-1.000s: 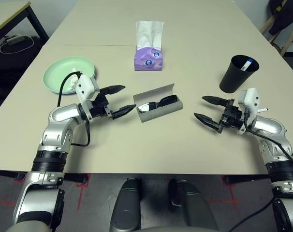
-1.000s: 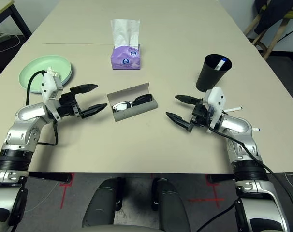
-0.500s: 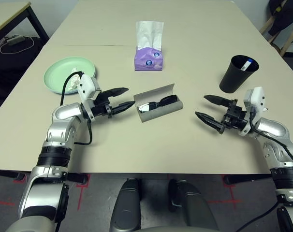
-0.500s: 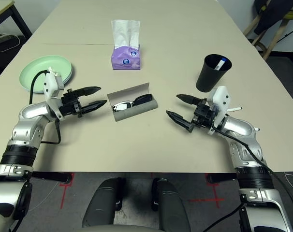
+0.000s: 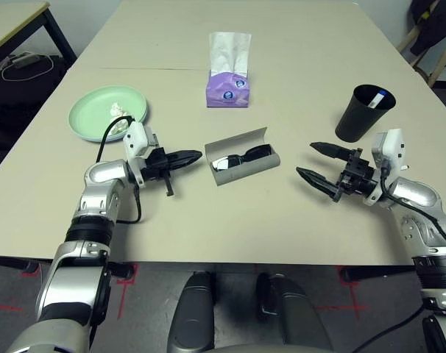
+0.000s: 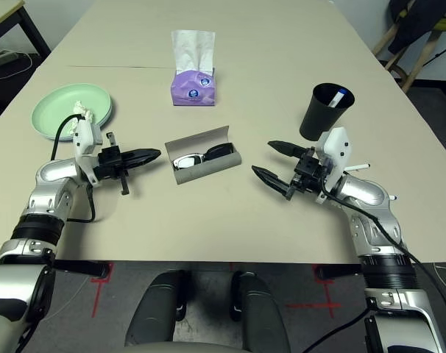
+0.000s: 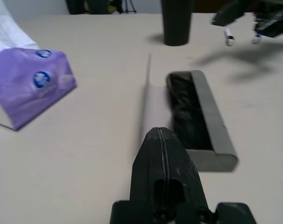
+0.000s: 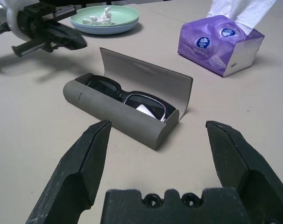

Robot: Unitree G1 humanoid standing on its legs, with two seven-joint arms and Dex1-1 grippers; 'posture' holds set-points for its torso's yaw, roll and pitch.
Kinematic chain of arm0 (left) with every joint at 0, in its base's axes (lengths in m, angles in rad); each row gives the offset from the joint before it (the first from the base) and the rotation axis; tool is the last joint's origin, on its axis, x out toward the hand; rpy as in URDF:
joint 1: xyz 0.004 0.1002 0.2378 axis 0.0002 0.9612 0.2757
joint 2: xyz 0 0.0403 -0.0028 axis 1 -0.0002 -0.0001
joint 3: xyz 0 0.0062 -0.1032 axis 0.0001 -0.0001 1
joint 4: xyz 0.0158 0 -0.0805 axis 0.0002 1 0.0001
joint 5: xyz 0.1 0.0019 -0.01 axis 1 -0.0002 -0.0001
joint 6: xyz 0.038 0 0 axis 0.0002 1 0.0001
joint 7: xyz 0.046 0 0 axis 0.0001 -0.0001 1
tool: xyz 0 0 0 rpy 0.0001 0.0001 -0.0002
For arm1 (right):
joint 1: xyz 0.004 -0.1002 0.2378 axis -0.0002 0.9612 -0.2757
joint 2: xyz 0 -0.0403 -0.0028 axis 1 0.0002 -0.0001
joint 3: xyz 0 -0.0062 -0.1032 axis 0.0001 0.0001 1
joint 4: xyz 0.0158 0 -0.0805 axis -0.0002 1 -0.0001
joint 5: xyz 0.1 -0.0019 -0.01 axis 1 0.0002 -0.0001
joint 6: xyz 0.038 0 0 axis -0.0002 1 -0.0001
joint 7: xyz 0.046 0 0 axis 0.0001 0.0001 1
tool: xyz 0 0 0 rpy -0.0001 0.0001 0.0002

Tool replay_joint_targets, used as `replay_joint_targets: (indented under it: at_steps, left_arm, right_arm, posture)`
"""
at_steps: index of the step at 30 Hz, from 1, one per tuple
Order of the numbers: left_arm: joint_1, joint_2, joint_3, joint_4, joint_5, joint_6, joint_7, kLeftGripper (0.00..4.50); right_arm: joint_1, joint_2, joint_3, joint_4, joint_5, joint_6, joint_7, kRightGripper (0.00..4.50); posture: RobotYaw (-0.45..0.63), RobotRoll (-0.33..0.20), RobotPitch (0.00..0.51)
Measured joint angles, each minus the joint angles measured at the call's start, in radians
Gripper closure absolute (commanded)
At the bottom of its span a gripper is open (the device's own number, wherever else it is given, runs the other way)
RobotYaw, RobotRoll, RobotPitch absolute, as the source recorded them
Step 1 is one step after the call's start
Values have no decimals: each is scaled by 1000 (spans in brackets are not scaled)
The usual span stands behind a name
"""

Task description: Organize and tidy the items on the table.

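Just ahead of the closed, empty left pincer point(image 5: 193, 155), the case point(image 5: 242, 158) lid stands open; push it down gently.

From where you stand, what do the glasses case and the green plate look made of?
The glasses case: grey with a dull, matte, shine-free skin, perhaps faux leather or coated plastic. The green plate: smooth pale green with a soft sheen and a thin rim, probably plastic or melamine; ceramic can't be ruled out.

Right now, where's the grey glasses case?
The open grey oblong glasses case lies mid-table between both grippers, black sunglasses inside, nearer the robot than the purple tissue pack.
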Motion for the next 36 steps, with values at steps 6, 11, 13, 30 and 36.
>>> replay_joint_targets:
  at_steps: [6, 11, 13, 30, 36]
  left_arm:
    - [-54, -32, 29, 62, 22, 39, 161, 4484]
    - [-60, -38, 27, 64, 61, 58, 223, 4484]
    - [-62, -42, 16, 64, 82, 68, 242, 4484]
    - [0, -112, -47, -97, 64, 150, 61, 4484]
    - [65, -85, -87, -230, 38, 221, -44, 4484]
  right_arm:
    - [2, 0, 0, -5, 2, 6, -2, 0]
    - [5, 0, 0, -5, 3, 6, -3, 0]
    - [5, 0, 0, -5, 3, 6, -3, 0]
    - [1, 1, 1, 6, -1, -4, -3, 0]
    - [1, 3, 3, 5, -2, -4, -10, 0]
  posture:
    - [92, 0, 137]
    - [92, 0, 137]
    - [95, 0, 137]
    - [92, 0, 132]
    - [98, 0, 132]
